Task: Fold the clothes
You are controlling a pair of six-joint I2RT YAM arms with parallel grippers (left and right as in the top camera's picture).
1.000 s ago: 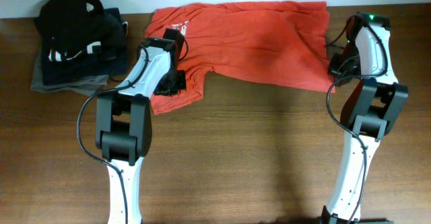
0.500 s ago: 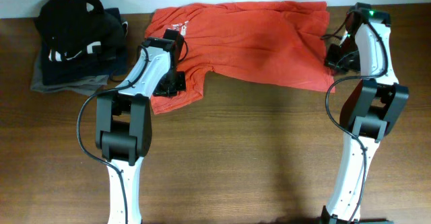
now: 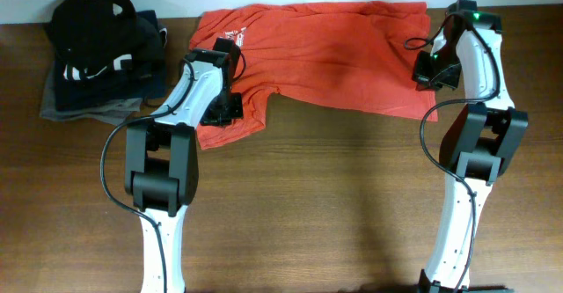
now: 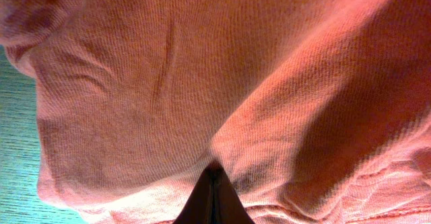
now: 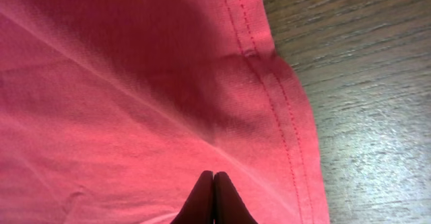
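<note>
The clothes, one orange-red T-shirt [image 3: 334, 55], lie spread across the back of the table with the white logo at the left. My left gripper [image 3: 225, 108] is down on the shirt's lower left sleeve part. In the left wrist view its fingertips [image 4: 214, 177] are pressed together and the fabric [image 4: 168, 83] puckers into them, so it is shut on the shirt. My right gripper [image 3: 428, 69] hangs over the shirt's right side near the hem. In the right wrist view it [image 5: 213, 178] is shut above smooth fabric [image 5: 121, 83] beside the stitched hem [image 5: 283, 109], with nothing between its fingers.
A pile of black, navy and grey folded garments [image 3: 97, 55] sits at the back left, close to the left arm. Bare wooden table [image 3: 334, 196] stretches in front of the shirt, and more wood [image 5: 363, 62] shows just right of the hem.
My right gripper has moved left and toward the back, from the shirt's lower right edge onto its right side. The left arm and the shirt have not visibly moved.
</note>
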